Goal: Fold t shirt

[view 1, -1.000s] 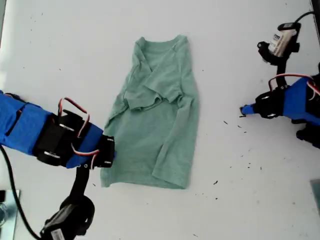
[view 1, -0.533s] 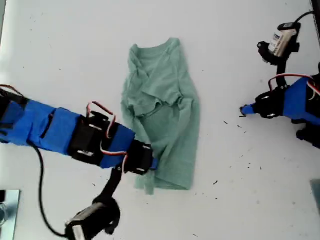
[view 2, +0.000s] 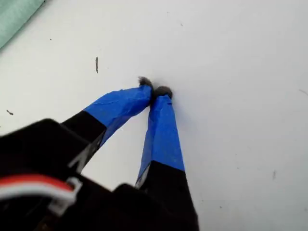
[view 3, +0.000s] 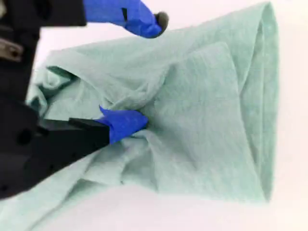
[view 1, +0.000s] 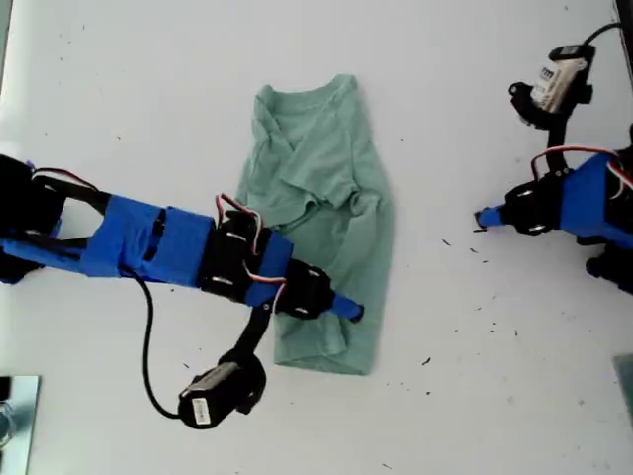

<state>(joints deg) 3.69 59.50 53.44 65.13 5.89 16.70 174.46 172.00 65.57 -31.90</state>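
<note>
The pale green t shirt [view 1: 316,168] lies on the white table, neck toward the exterior view's top, its lower part doubled over and narrow. My second gripper [view 1: 343,308] reaches in from the exterior view's left and hovers over the shirt's lower part. In the second wrist view my second gripper [view 3: 147,72] is open: one fingertip [view 3: 127,122] presses into bunched cloth of the t shirt [view 3: 207,120], the other is raised clear. My first gripper [view 1: 485,218] stays at the exterior view's right, shut [view 2: 155,90] on nothing over bare table. A corner of the t shirt [view 2: 14,17] shows there.
Dark specks [view 1: 427,361] dot the white table [view 1: 148,79] between the shirt and the first arm. The second arm's camera [view 1: 213,401] hangs on its cable toward the exterior view's bottom. A metal object [view 1: 15,416] sits at that view's lower left corner.
My second arm has swept from the exterior view's left across the shirt's lower part, carrying its left lower edge over toward the right. The first arm has not moved.
</note>
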